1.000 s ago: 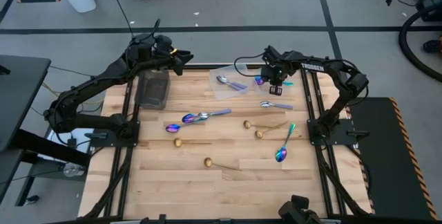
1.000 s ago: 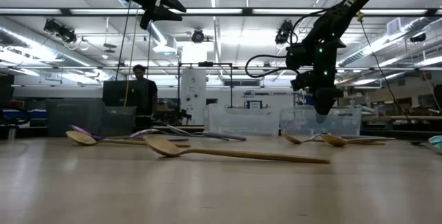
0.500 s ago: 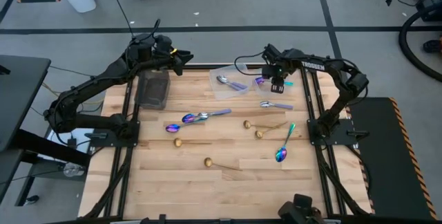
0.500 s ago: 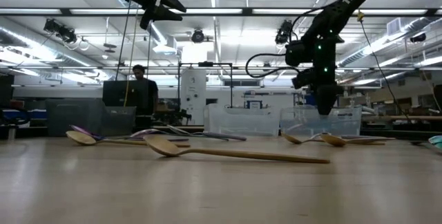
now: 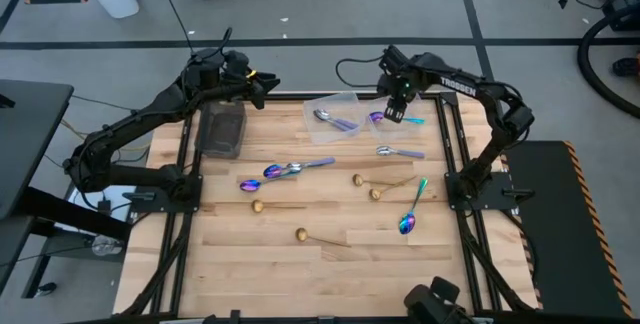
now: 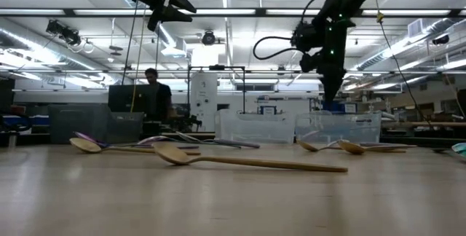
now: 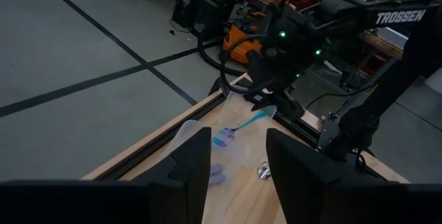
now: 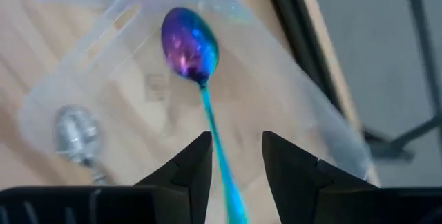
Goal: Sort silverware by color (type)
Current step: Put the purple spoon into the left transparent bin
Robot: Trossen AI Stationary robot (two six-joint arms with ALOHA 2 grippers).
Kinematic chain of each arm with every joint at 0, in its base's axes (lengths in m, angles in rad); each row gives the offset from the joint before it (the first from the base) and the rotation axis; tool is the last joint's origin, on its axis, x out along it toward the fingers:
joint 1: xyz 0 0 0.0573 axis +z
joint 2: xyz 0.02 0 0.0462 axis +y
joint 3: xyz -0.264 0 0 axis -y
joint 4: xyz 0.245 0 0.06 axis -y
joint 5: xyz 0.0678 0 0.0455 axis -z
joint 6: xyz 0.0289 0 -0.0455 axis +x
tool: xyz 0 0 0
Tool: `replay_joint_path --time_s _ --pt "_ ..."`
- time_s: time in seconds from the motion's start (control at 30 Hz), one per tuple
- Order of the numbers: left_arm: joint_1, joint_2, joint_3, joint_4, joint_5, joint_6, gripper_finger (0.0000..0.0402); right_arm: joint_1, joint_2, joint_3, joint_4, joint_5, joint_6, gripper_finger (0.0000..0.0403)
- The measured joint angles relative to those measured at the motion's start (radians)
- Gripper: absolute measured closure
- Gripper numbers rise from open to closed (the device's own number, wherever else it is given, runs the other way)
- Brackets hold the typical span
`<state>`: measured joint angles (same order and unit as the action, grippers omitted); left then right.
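The right gripper (image 5: 393,114) had been raised from the clear container (image 5: 403,127) at upper right of the counter (image 5: 300,264), jaws parted and empty. The rainbow spoon (image 8: 190,48) lay inside: one delivered, others unsorted. The left gripper (image 5: 268,82) was open, idle.

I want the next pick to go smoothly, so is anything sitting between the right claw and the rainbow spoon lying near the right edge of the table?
A silver spoon with a purple handle lies between them. The right claw hangs open above the clear container; the rainbow spoon lies alone on bare wood, apart from the gold spoons.
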<state>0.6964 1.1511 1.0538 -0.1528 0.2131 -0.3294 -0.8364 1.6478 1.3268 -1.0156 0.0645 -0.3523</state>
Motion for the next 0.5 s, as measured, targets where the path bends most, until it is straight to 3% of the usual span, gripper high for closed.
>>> replay_joint_path --time_s 0.13,0.5 --pt "0.000 0.000 0.000 0.000 0.000 0.000 0.0253 0.003 0.000 0.030 -0.052 -0.031 0.064 0.0266" --pt "0.000 0.000 0.000 0.000 0.000 0.000 0.0253 0.001 0.000 0.047 -0.019 -0.061 -0.055 0.0266"
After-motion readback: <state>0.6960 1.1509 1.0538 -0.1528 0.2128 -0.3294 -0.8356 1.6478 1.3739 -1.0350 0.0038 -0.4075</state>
